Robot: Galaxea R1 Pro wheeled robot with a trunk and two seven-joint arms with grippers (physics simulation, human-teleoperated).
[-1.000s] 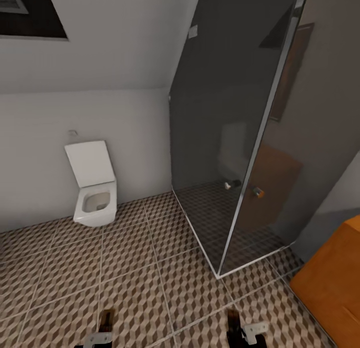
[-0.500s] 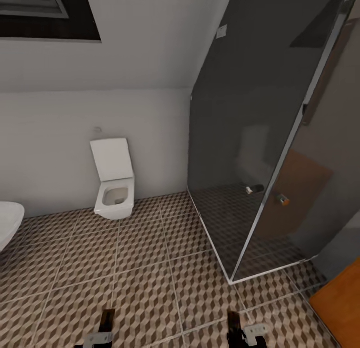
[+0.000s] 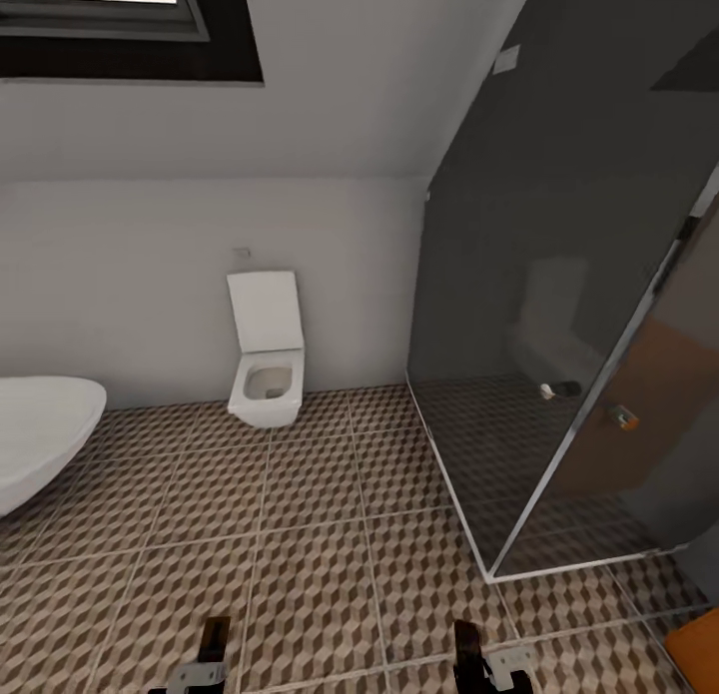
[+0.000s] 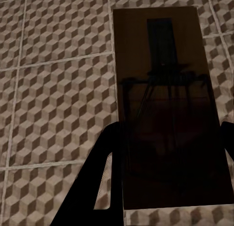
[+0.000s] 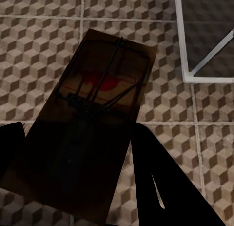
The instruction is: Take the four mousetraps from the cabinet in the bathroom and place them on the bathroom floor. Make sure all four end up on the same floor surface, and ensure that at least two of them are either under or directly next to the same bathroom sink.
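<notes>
So the head view looks down over a bathroom floor (image 3: 310, 544) of big square tiles printed with a brown, beige and white cube pattern and pale grout lines. A white wall-hung toilet (image 3: 266, 364) with its lid up sits against the white back wall. The curved rim of a white oval bathtub (image 3: 40, 434) pokes in at the left edge, and a dark-framed window (image 3: 120, 25) sits up top. On the right there's a dark glass shower enclosure (image 3: 559, 305) with a chrome frame, and a sliver of the orange-brown wooden cabinet (image 3: 699, 649) shows in the bottom right corner.

Both grippers peek in at the bottom edge, the left gripper (image 3: 205, 659) and the right gripper (image 3: 479, 664), well apart from each other and above the tiles.

In the left wrist view, the left jaws are clamped on a flat rectangular tan wooden mousetrap (image 4: 168, 113) that looks very dark in shadow, its metal spring parts just visible, with the floor behind it. In the right wrist view, the right jaws hold a second wooden mousetrap (image 5: 92, 113), its red mark and dark wire bar plain to see, tilted over the tiles near the shower's chrome corner.
</notes>
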